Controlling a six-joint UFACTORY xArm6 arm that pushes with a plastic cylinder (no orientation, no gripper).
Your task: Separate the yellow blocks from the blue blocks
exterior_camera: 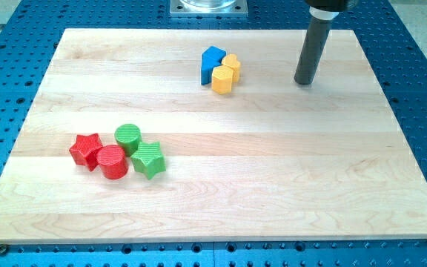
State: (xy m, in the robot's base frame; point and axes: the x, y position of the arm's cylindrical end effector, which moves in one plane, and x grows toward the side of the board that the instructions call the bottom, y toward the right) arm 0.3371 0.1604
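Rod moving beside the blue-yellow cluster

My tip (305, 82) is on the bench (273, 163), upper right, apart from the touching blue blocks (211, 62) and yellow blocks (225, 73); no gripper fitted.

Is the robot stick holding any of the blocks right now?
No, nothing is held. My tip is alone on the board, apart from the two blue blocks and the two yellow blocks, to their right in the view.
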